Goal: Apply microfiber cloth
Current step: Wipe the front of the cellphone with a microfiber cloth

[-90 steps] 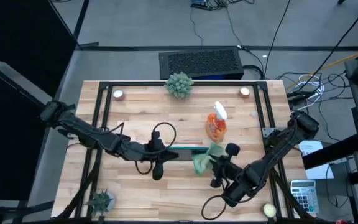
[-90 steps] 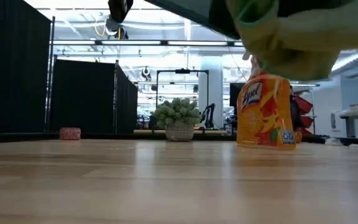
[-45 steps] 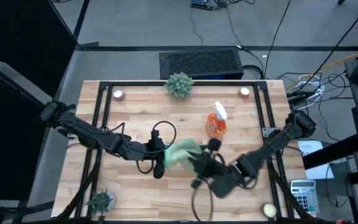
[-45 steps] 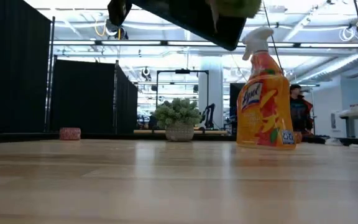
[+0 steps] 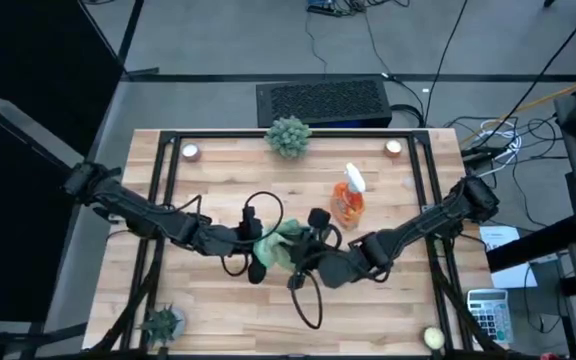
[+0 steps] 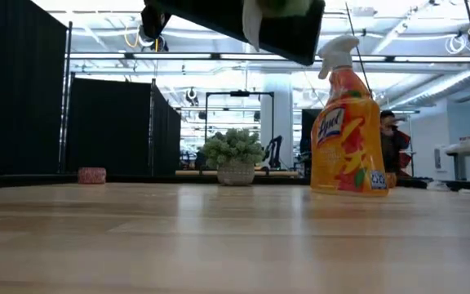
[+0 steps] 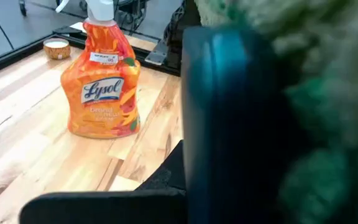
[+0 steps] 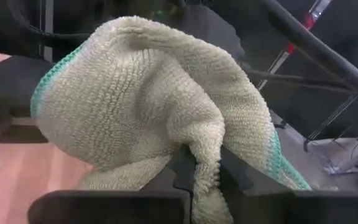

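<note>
Right gripper (image 5: 303, 250) is clamped on the microfiber cloth (image 5: 278, 245), pressing it onto the raised dark tablet (image 6: 243, 24) gripped by the left gripper (image 5: 253, 238).

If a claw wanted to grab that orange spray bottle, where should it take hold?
Probably the narrow neck just under the white trigger of the spray bottle, approached from the side: it stands upright on the table, and its body looks wide for a claw.
</note>
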`<state>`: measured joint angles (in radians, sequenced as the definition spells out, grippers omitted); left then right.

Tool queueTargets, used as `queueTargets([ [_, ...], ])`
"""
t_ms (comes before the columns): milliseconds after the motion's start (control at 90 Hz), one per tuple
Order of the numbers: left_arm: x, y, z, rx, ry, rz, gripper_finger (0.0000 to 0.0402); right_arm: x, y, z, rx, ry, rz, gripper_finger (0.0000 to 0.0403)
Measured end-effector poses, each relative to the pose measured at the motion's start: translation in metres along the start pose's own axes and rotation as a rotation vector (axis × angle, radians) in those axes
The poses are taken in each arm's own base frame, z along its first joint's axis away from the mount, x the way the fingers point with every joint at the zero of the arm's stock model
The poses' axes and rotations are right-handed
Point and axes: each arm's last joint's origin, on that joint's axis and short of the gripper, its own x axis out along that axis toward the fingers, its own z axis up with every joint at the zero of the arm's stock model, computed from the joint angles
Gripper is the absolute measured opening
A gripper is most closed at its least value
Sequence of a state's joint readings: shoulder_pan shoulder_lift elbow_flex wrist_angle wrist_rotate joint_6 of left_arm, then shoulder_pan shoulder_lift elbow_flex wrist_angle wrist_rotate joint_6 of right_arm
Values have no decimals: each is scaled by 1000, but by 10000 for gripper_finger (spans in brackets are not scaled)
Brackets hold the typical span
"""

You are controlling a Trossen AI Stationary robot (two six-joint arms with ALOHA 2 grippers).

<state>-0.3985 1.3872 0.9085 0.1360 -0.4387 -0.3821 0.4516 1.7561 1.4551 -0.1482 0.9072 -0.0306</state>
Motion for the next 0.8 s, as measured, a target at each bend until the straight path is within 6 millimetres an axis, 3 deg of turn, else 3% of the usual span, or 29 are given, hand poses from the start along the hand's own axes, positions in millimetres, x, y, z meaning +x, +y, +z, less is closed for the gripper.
queueTargets([
  [500,-10,-1,10,19,-46,-23,9,-43,7,-60,-35,370,-92,12],
  [800,-13,-7,12,24,-35,-113,9,-78,4,-80,29,520,-150,12],
])
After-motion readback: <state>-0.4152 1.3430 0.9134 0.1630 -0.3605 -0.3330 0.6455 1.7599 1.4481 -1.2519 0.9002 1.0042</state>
